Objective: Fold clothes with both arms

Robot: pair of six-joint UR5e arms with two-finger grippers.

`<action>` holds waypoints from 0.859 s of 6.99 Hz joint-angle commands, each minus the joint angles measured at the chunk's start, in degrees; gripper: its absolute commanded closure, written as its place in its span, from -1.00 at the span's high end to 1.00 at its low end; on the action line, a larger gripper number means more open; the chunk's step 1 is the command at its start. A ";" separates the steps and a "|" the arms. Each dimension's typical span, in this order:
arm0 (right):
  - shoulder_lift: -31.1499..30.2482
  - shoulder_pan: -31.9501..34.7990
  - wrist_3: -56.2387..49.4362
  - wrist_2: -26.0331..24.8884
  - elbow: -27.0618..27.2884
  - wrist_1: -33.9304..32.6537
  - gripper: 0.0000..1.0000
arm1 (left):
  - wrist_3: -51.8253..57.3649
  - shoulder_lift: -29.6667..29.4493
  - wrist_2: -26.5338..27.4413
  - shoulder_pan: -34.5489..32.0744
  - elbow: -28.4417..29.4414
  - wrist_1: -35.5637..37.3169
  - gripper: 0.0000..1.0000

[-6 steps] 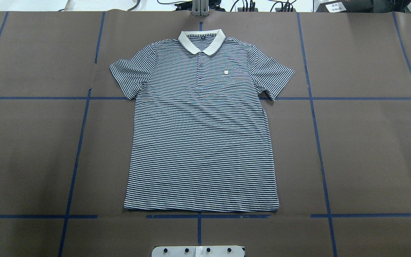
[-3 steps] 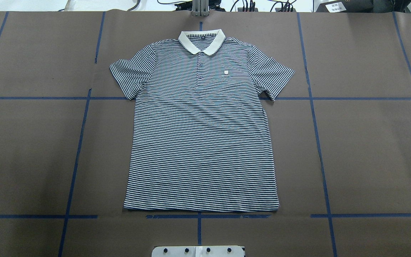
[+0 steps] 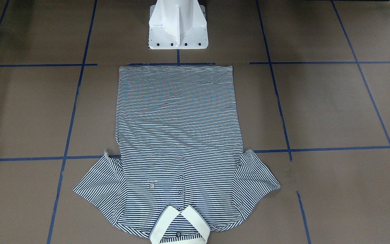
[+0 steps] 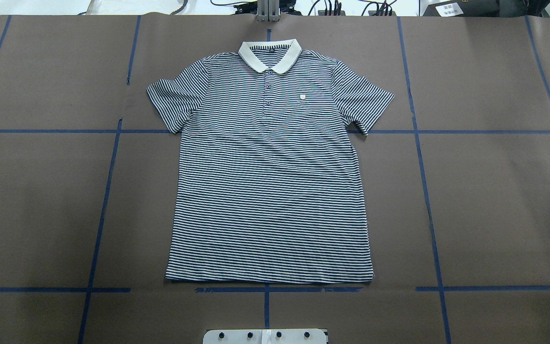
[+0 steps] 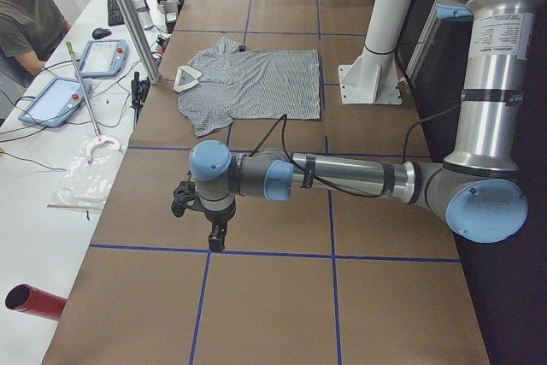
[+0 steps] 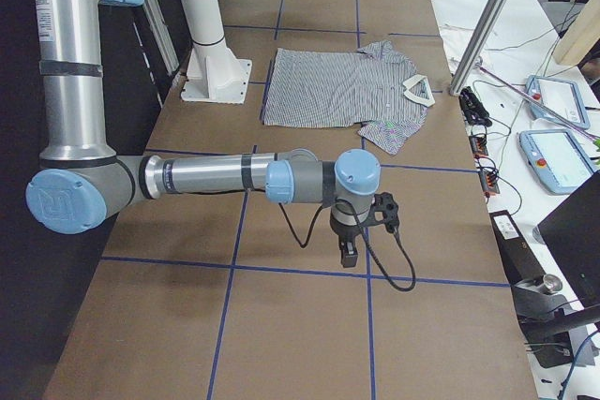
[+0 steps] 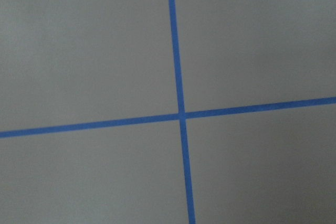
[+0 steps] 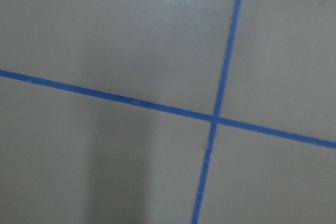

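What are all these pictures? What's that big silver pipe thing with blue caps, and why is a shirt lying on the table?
The pipe thing is a robot arm. There are two, the left arm and the right arm, each ending in a black pincher: the left gripper and the right gripper. Both hang over the brown table, far from the striped shirt, which lies flat, not yet folded. I see nothing held. Two pictures look down on the shirt, one from behind the robot's white base, one facing it. Two look along the table from its ends. The last two come from cameras on the wrists and show only blue tape lines.
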 commanded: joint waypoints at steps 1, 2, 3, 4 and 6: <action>8.24 -7.30 3.83 0.35 -4.45 5.90 1.00 | -0.97 -0.21 -0.98 3.24 0.31 -14.60 1.00; 13.24 -11.93 14.55 -0.08 -9.44 11.96 1.00 | -1.24 -0.90 -0.80 3.60 0.91 -15.72 1.00; 16.16 -16.76 28.67 -1.57 -14.63 23.50 1.00 | -1.68 -2.99 -0.89 4.04 3.18 -15.64 1.00; 19.58 -20.47 40.47 -2.28 -21.64 35.02 1.00 | -2.90 -4.32 -0.80 4.74 4.16 -15.64 1.00; 28.54 -26.98 48.04 -10.17 -30.29 38.30 1.00 | -4.40 -4.24 -0.80 5.10 4.69 -15.73 1.00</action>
